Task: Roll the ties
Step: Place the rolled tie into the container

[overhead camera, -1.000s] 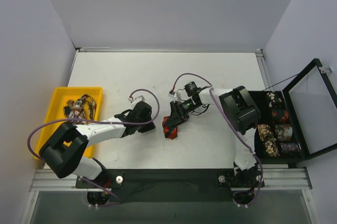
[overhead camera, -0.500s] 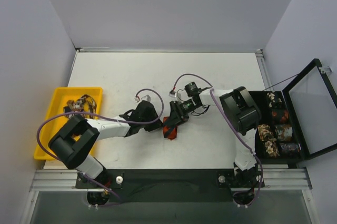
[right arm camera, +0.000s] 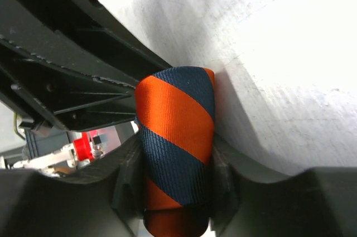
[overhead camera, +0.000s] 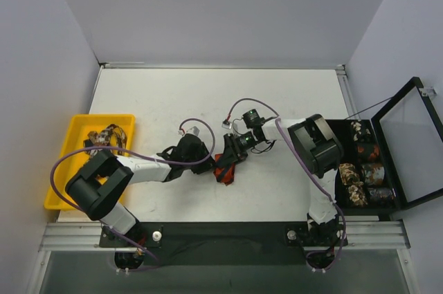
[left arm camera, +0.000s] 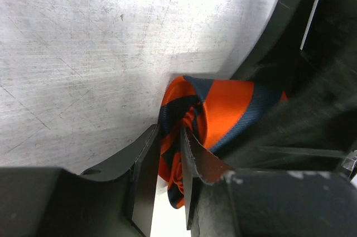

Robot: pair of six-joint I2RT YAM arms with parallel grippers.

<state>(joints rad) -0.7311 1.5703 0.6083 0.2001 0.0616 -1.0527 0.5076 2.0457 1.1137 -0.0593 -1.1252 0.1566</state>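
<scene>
Right in the middle of the bench [overhead camera: 159,93], both arms meet over one striped tie [overhead camera: 223,172], and it's a tight huddle. From above, the left pincer [overhead camera: 211,167] comes in from the left of the frame and the right pincer [overhead camera: 227,164] from the upper right, with the orange roll peeking out just below where they meet.

Over to the left wrist view: the striped tie [left arm camera: 223,109] is a wound-up roll of orange and dark navy diagonals, lying on the scratched white surface. The left pincer [left arm camera: 170,175] is clenched on the spiral end of that roll, its two black fingers [left arm camera: 142,170] squeezed close with the fabric caught between them.

Now the right wrist view, and the roll fills the centre of the frame. The striped tie [right arm camera: 175,131] sits between the fingers, and the right pincer [right arm camera: 175,192] is grasping it, one pad pressed to each flank of the roll. The other arm's black housing crowds the upper left of this view.

Elsewhere from above: a yellow bin [overhead camera: 76,122] at the left edge holds loose ties [overhead camera: 107,138] in a tangle. At the right edge, a black case [overhead camera: 348,150] stands with its lid [overhead camera: 408,142] swung open, and rolled ties [overhead camera: 353,173] sit in its compartments.
</scene>
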